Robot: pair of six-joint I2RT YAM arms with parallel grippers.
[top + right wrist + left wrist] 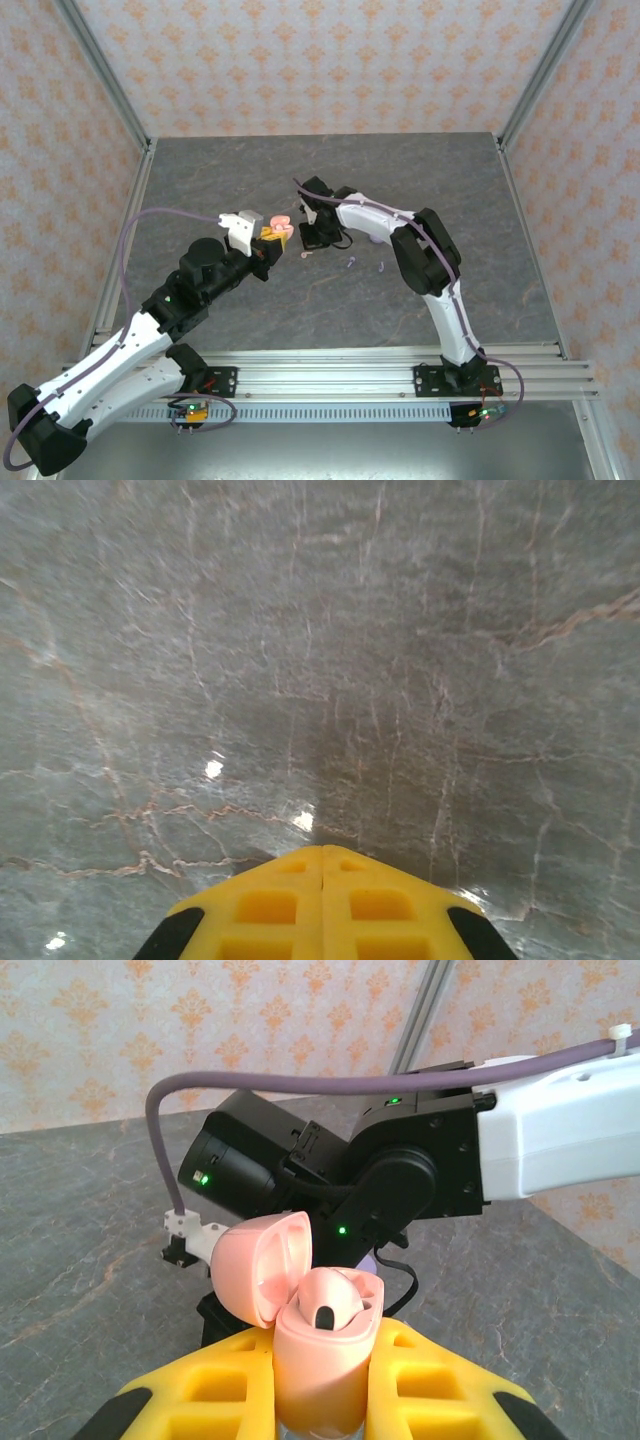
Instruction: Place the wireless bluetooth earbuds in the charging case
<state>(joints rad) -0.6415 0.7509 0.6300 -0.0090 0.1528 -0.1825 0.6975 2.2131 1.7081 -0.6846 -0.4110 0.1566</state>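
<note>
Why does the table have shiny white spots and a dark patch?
Right wrist view: light glares off the glossy table as bright spots, and a soft shadow darkens the middle. Left wrist view: the pink case, close to the lens, looks a little soft.

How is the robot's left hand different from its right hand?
The left hand grips an open pink case; the right hand holds nothing. The left hand's yellow fingers stand apart with the case between them; the right hand's fingers are pressed together over the grey table. Both hands have yellow fingers.
</note>
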